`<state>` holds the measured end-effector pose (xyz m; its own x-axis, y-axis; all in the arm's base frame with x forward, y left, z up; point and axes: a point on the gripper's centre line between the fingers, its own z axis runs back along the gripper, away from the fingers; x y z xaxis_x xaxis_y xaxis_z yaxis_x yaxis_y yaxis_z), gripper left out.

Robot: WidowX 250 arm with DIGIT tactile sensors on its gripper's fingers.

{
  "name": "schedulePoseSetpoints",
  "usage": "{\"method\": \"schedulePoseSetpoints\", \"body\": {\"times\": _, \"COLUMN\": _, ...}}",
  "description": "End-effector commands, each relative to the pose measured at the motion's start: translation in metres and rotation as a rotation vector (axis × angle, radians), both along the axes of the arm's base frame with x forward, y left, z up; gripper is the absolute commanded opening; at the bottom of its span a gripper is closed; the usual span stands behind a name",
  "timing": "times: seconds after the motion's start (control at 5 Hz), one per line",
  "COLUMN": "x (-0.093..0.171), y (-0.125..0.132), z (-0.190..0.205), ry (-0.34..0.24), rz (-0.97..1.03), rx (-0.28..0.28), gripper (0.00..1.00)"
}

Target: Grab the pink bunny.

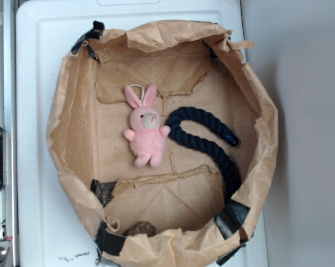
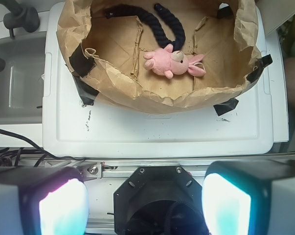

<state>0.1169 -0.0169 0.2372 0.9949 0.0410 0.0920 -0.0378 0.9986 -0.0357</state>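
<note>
The bunny (image 1: 147, 129) lies flat on the floor of a brown paper bag (image 1: 73, 100) that is rolled down into a bowl shape. In the exterior view its ears point up toward the far side of the bag and its feet point down, so its long way runs up and down the picture. In the wrist view the bunny (image 2: 170, 62) lies sideways, ears to the right and feet to the left, so its long way runs across, from one finger's side to the other's. A dark rope (image 1: 211, 142) curls just beside it and looks to touch one arm. The bag sits on a white tray (image 1: 39, 167). The gripper (image 2: 145, 205) shows only in the wrist view. Its two pads (image 2: 61, 208) are at the bottom corners, far apart, with nothing between them, so it is wide open and empty. The bunny is well ahead of the gripper, past the near wall of the bag, and close to the middle between the fingers, a bit to the right. The gripper looks to be high and back from the bag, over the tray's near edge. I think it must go forward over the paper wall and then down. It may need to turn so the fingers close on the soft sides and miss the rope.
</note>
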Motion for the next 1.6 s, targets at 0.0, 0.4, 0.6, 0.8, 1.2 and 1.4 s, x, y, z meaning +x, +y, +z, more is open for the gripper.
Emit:
{"method": "schedulePoseSetpoints", "body": {"times": 0.0, "x": 0.0, "y": 0.0, "z": 0.0, "ry": 0.0, "rz": 0.0, "rx": 0.0, "gripper": 1.0}}
{"method": "schedulePoseSetpoints", "body": {"times": 0.4, "x": -0.019, "y": -0.016, "z": -0.006, "ry": -0.022, "rz": 0.047, "rx": 0.013, "gripper": 1.0}}
{"method": "schedulePoseSetpoints", "body": {"times": 0.6, "x": 0.0, "y": -0.011, "z": -0.012, "ry": -0.025, "rz": 0.061, "rx": 0.024, "gripper": 1.0}}
{"method": "schedulePoseSetpoints", "body": {"times": 0.8, "x": 0.0, "y": -0.011, "z": -0.012, "ry": -0.025, "rz": 0.061, "rx": 0.024, "gripper": 1.0}}
{"method": "schedulePoseSetpoints", "body": {"times": 1.2, "x": 0.0, "y": -0.011, "z": -0.012, "ry": -0.025, "rz": 0.061, "rx": 0.024, "gripper": 1.0}}
{"method": "schedulePoseSetpoints", "body": {"times": 1.4, "x": 0.012, "y": -0.007, "z": -0.013, "ry": -0.046, "rz": 0.055, "rx": -0.007, "gripper": 1.0}}
